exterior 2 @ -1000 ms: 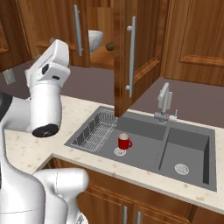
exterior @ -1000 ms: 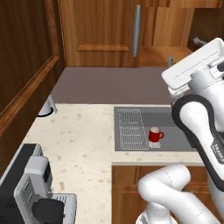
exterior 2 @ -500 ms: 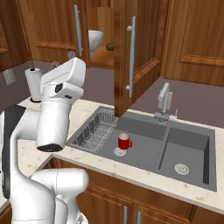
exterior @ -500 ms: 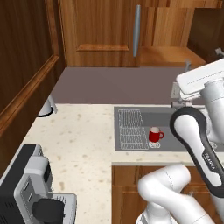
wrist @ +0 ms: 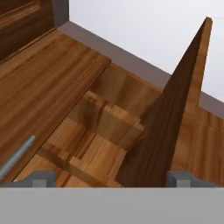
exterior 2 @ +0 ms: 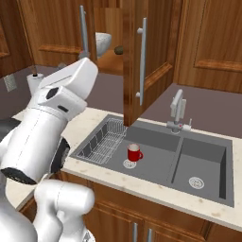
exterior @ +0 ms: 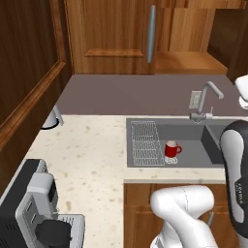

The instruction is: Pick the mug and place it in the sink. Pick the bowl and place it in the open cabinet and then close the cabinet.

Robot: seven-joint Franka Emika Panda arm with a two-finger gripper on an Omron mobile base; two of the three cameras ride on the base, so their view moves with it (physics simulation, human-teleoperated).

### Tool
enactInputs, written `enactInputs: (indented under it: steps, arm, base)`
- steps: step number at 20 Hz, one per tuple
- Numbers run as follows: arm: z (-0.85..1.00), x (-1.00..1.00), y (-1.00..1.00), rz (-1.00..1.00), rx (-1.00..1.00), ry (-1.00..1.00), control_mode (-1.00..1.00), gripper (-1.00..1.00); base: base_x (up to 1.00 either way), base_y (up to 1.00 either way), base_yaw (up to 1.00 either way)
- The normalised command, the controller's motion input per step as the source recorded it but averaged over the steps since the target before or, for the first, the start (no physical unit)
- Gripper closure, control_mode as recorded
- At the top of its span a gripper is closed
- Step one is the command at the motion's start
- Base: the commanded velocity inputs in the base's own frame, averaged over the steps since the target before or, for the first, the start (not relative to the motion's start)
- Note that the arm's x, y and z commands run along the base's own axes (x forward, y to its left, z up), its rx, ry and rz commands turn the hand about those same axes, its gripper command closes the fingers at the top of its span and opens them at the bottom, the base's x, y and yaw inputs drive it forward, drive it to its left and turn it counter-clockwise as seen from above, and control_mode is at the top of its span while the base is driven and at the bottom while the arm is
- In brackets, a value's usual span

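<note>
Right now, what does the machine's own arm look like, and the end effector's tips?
The arm is glossy white, built of thick rounded segments with dark bands at the joints; dark lettering runs along one link. In the hand view, the end effector shows two small, square grey fingertips.

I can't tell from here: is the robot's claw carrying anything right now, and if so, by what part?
Nothing is held. The claw is open, with only the cabinet door edge ahead of it. The mug sits in the sink.

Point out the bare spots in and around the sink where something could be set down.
Free: the right basin around its drain, and the counter between the sink and the paper towel roll. Crowded: the left basin, with the wire rack beside the mug.
</note>
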Motion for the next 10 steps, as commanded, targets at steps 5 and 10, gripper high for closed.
enactInputs:
  steps: [5,10]
  arm:
    - [0.12,-0.97,-0.5,-0.09,0.07,0.08,-1.0,-1.0]
    - [-0.32,-0.6,-0.73,-0.05,0.02,0.12,-1.0,-1.0]
  base:
    - [0.0,0.0,0.0]
    - [0.0,0.0,0.0]
